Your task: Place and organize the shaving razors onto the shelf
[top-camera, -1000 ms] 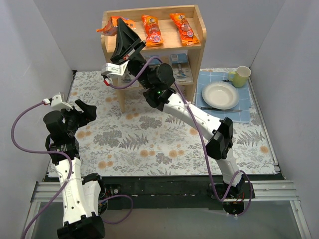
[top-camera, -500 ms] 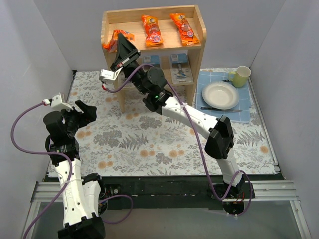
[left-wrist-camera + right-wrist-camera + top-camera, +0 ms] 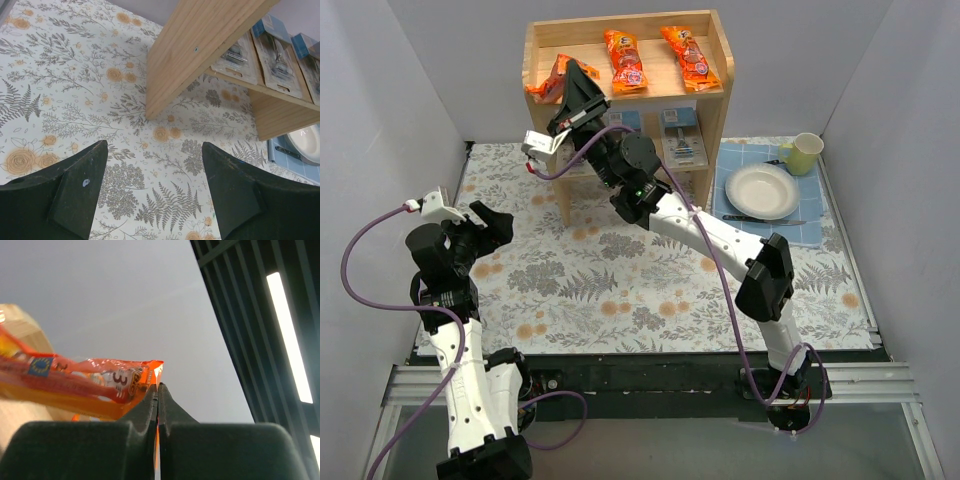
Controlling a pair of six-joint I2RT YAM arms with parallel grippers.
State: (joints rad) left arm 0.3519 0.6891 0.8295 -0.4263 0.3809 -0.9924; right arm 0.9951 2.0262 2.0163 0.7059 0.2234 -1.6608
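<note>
Shelf [image 3: 620, 25] of light wood stands at the far side of a table spread with a floral cloth [image 3: 620, 280]. 3 razor packs [image 3: 277, 52], clear blisters with blue cards, lie side by side on its lower tier, as the left wrist camera shows. From above, only 2 of them show under the top board. 3 orange snack packets [image 3: 625, 58] lie on the rimmed top tier. The right gripper [image 3: 577, 88] reaches to the left end of that tier. Its jaws are pressed together on the end of the leftmost packet [image 3: 552, 78], which sits askew near the left side panel. In the right wrist view, the orange wrapper's corner sits right at the closed fingertips. The left gripper [image 3: 485, 225] hovers over the cloth at the left, well apart from the shelf, with its jaws spread wide and holding nothing. To the right of the shelf, a white plate [image 3: 760, 190] and a yellow-green mug [image 3: 803, 153] rest on a blue mat [image 3: 825, 232].
</note>
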